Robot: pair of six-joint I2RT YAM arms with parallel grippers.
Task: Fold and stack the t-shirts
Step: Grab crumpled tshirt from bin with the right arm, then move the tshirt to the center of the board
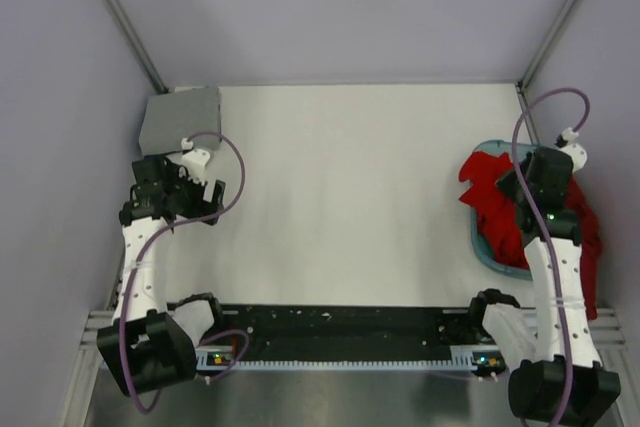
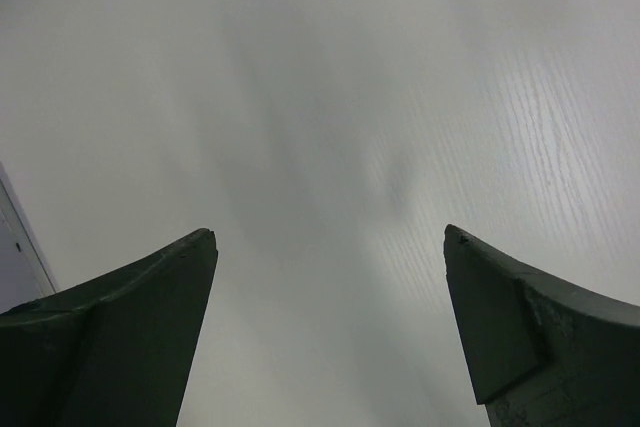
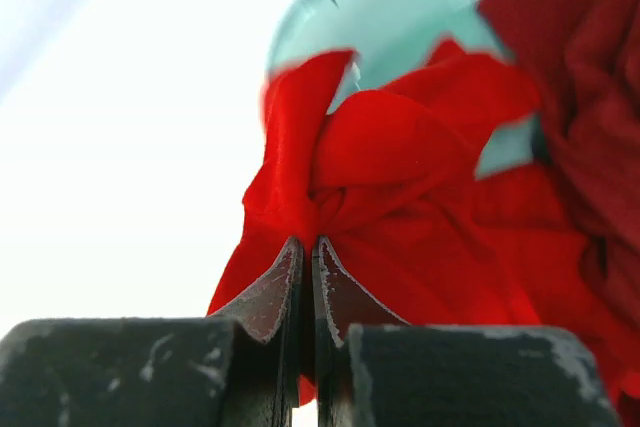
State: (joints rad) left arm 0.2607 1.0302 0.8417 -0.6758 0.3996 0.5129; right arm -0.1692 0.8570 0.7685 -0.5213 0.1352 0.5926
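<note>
A bright red t-shirt (image 1: 488,185) is bunched over the left rim of a light-blue tub (image 1: 484,247) at the table's right edge. A darker red t-shirt (image 1: 588,237) lies in the tub beside it. My right gripper (image 3: 309,244) is shut on a fold of the bright red t-shirt (image 3: 390,157), which is gathered at the fingertips. In the top view the right gripper (image 1: 518,185) sits over the tub. A folded light grey t-shirt (image 1: 180,117) lies at the back left corner. My left gripper (image 2: 330,237) is open and empty over bare table, just in front of the grey shirt.
The white table (image 1: 340,197) spans between the arms. Grey walls and slanted metal posts close in the back and sides. A black rail (image 1: 340,327) runs along the near edge between the arm bases.
</note>
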